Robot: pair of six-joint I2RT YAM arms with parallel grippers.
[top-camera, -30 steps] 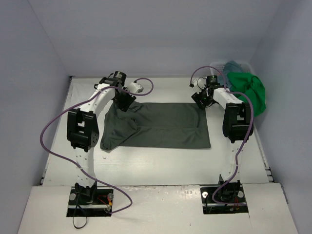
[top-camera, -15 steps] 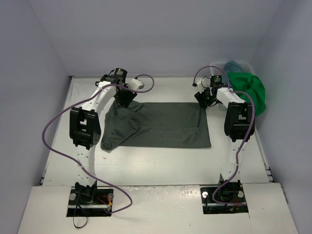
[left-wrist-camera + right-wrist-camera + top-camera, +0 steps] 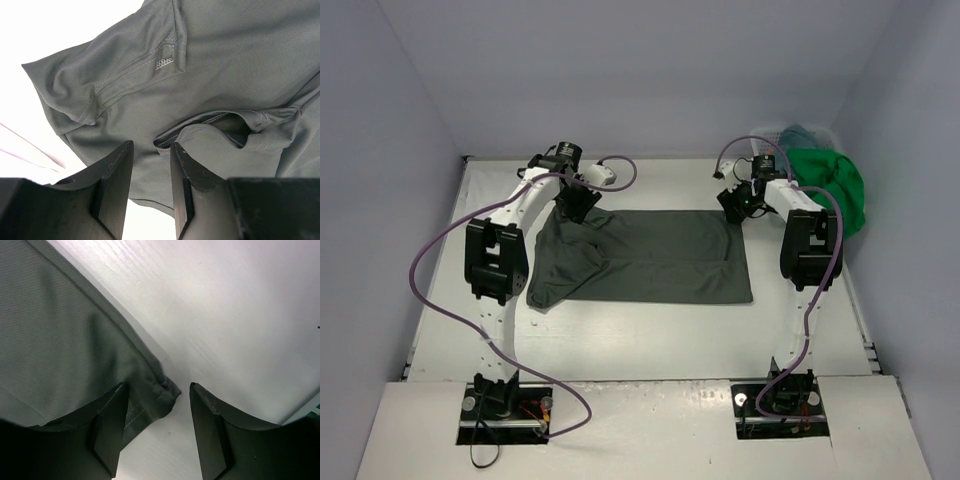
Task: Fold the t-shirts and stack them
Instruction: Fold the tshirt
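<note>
Grey-green t-shirt (image 3: 650, 255) lies flat on the table (image 3: 620, 340). Right gripper (image 3: 157, 386) is released, jaws straddling the far right corner. Left gripper (image 3: 151, 145) sits at the far left corner; grip cannot be determined.

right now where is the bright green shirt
Top view: the bright green shirt lies heaped at the far right, draped over the white basket by the right wall, just right of the right tool.

Spread t-shirt (image 3: 650, 255) on table (image 3: 650, 340), left pincer (image 3: 151, 145) over its far-left corner, right pincer (image 3: 159, 386) over far-right, basket (image 3: 768, 133) beyond
</note>
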